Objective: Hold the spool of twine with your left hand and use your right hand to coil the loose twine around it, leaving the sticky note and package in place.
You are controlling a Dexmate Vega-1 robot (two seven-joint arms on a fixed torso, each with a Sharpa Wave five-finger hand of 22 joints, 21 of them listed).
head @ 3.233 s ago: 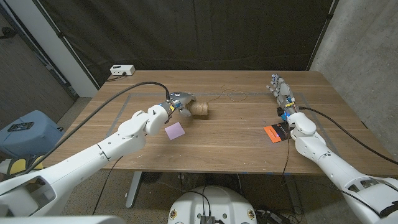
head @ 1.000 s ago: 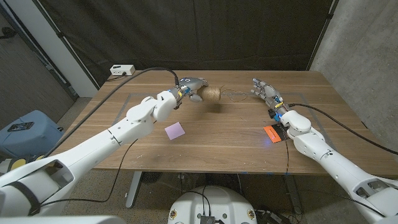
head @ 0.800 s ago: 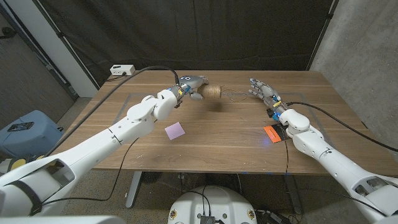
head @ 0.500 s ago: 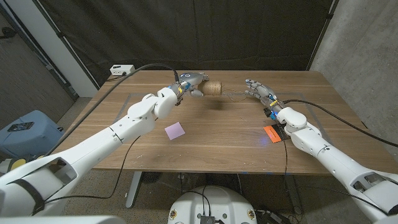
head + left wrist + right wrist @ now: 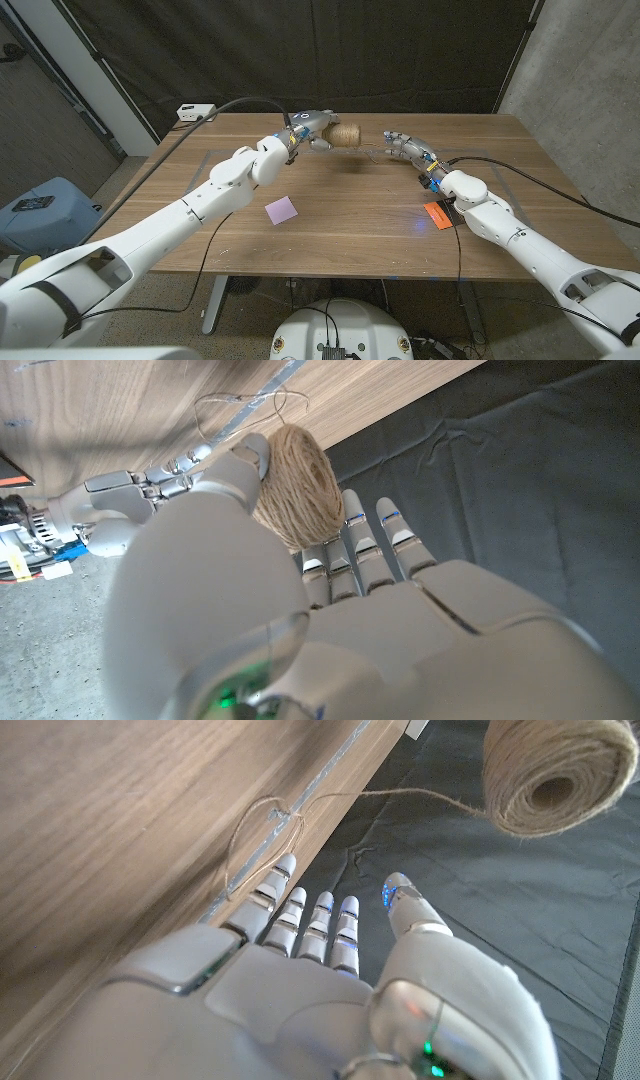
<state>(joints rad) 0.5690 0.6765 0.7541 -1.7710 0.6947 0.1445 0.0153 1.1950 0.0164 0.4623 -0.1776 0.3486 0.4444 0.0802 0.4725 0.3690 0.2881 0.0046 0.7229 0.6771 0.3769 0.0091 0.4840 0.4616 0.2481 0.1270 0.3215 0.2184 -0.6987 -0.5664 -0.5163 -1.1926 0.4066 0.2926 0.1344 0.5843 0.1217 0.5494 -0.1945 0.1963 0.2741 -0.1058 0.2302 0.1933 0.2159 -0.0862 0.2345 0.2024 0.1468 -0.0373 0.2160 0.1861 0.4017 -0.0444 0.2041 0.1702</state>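
Wooden table (image 5: 330,215) carries a purple sticky note (image 5: 281,210) and an orange package (image 5: 440,213), half hidden under the right arm. Left hand (image 5: 314,129) grips the spool of twine (image 5: 345,134) above the far edge. Right hand (image 5: 403,145) hovers nearby, fingers spread, holding nothing. Loose twine (image 5: 262,830) is clearly visible.

package (image 5: 441,213) half hidden by right arm
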